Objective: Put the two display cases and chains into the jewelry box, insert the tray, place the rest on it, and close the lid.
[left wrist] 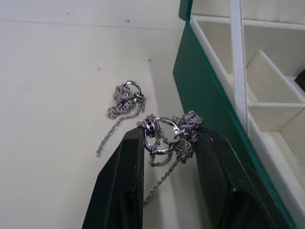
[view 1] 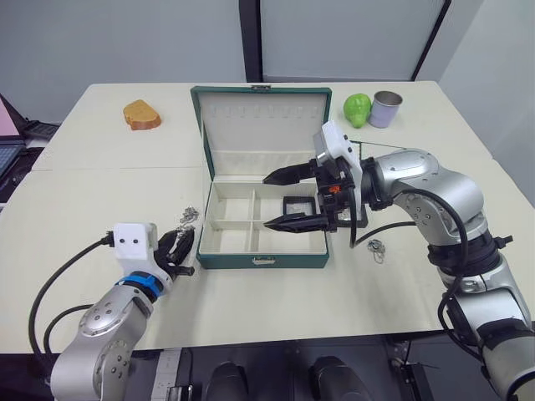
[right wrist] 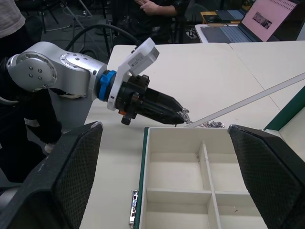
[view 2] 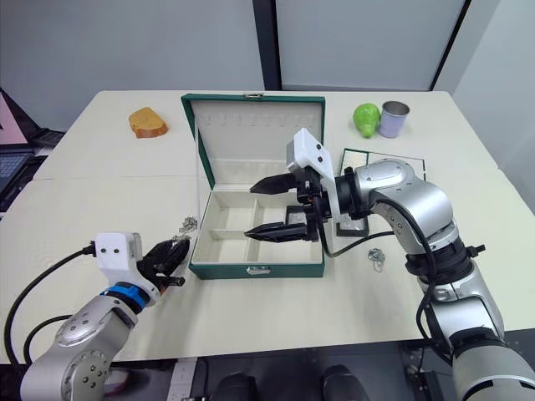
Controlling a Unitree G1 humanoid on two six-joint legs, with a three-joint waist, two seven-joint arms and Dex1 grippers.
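The jewelry box (view 1: pixel 263 261) stands open mid-table, its lid (view 1: pixel 263 125) upright behind it. One display case (view 1: pixel 299 203) lies in the box's right compartment. My right gripper (view 1: pixel 266 200) hovers open over the box, fingers spread wide and empty. By the box's front left corner my left gripper (view 1: pixel 180 249) is shut on a bunch of chains (left wrist: pixel 167 136). Another chain (left wrist: pixel 125 98) lies on the table just beyond it. One more chain (view 1: pixel 376 248) rests right of the box. The tray (view 2: pixel 386 159) is mostly hidden behind my right arm.
At the back of the table are a brown bread-like piece (view 1: pixel 142 114), a green fruit (view 1: pixel 357 109) and a tin can (view 1: pixel 385 109). A laptop (view 1: pixel 8 150) sits off the table's left edge. A person (right wrist: pixel 157 7) stands beyond the table in the right wrist view.
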